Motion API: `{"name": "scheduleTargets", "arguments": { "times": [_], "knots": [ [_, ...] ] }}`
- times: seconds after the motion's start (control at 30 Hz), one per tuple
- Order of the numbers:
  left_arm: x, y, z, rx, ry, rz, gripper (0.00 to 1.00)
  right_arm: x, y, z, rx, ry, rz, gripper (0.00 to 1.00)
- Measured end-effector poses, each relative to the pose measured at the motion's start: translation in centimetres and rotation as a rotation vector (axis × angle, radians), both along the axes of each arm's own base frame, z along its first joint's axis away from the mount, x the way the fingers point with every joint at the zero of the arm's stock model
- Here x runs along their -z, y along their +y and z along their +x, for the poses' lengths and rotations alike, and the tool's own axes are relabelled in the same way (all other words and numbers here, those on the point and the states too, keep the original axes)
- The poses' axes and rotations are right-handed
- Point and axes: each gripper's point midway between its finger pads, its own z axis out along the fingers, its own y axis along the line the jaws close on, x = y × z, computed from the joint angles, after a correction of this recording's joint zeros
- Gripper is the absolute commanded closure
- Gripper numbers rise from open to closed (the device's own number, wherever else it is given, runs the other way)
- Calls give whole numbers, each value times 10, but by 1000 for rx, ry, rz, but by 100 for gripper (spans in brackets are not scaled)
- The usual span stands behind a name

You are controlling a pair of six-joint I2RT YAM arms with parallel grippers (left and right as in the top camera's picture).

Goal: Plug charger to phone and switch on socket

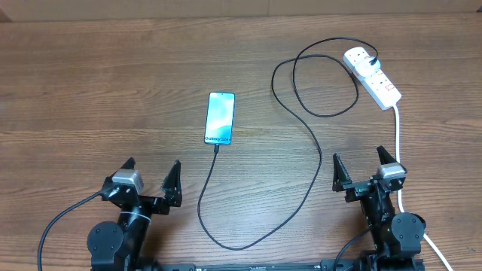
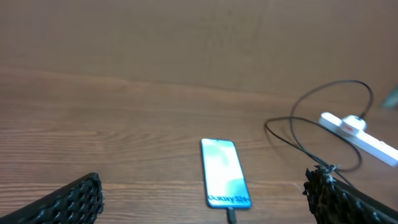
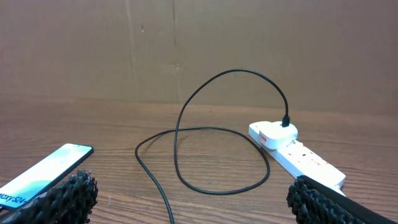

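Unevenly raised arms (image 1: 120, 226) (image 1: 395, 218); jaws wide apart

A brown wood-grain counter (image 1: 90, 90) fills the overhead view, and its plank lines run left to right with darker streaks through the grain. Along the far edge stands a flat tan cardboard-like back panel (image 3: 261, 43), plain and matte, seen from overhead as only a thin paler strip at the top. From the right wrist, two faint vertical seams (image 3: 129, 56) run down that panel to the counter's far edge. The left wrist gets the same panel, soft and blurred. The light is even and gentle, and shadows on the wood are faint and close.
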Motion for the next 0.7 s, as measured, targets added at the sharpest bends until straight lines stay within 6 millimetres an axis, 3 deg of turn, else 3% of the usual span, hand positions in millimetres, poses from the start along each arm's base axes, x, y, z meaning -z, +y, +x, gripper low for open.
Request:
{"name": "scheduleTargets", "arguments": {
  "times": [0.27, 0.57, 0.7],
  "knots": [
    [-13, 10, 7, -56, -135, 1, 0, 0, 0, 0, 0, 0, -1, 0],
    [1, 15, 16, -88, -179, -24, 0, 0, 0, 0, 0, 0, 0, 0],
    [-3, 21, 18, -124, -230, -26, 0, 0, 0, 0, 0, 0, 0, 0]
  ]
}}
